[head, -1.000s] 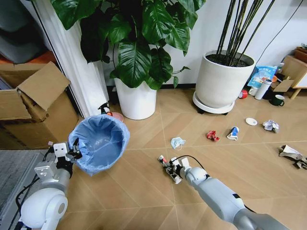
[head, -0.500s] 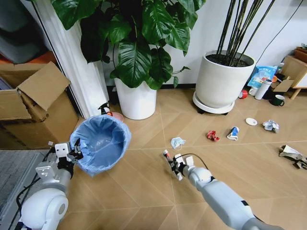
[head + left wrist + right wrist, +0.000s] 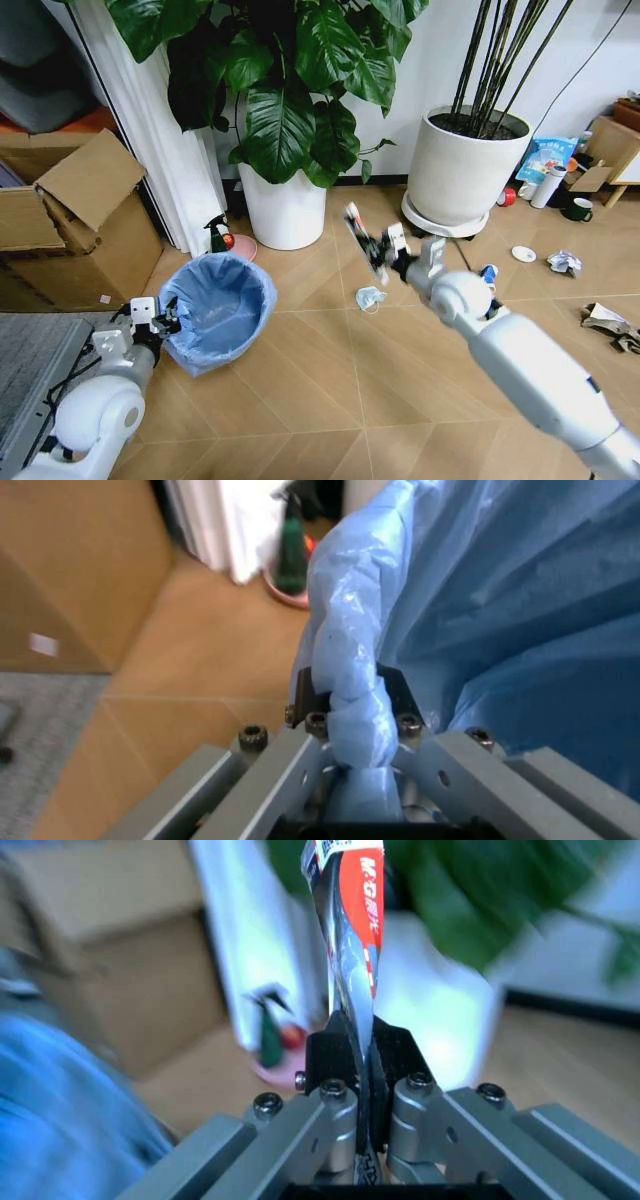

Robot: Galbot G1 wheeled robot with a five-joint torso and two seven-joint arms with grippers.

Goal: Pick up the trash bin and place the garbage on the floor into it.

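The trash bin [image 3: 222, 308], dark and lined with a crinkly light-blue bag [image 3: 480, 600], hangs low at the left. My left gripper [image 3: 163, 322] is shut on its near rim, with the bag pinched between the jaws [image 3: 352, 709]. My right gripper [image 3: 386, 250] is raised over the middle of the floor, shut on a flattened red-and-white tube [image 3: 354, 222] that sticks out past the fingers [image 3: 350, 907]. On the floor lie a pale-blue crumpled piece [image 3: 370, 297], a crushed blue-white cup [image 3: 488, 272], a white lid [image 3: 524, 254], crumpled white paper [image 3: 565, 262] and brown paper [image 3: 606, 319].
Two large white planters [image 3: 286, 212] [image 3: 462, 175] stand against the far wall. A cardboard box [image 3: 75, 225] is at the left, with a green spray bottle [image 3: 216, 236] beside the curtain. Mugs, a bottle and a blue snack bag [image 3: 548, 156] crowd the far right corner.
My right gripper has lifted off the floor with the tube and swung up and away toward the planters. The bin has shifted slightly lower and toward the middle.
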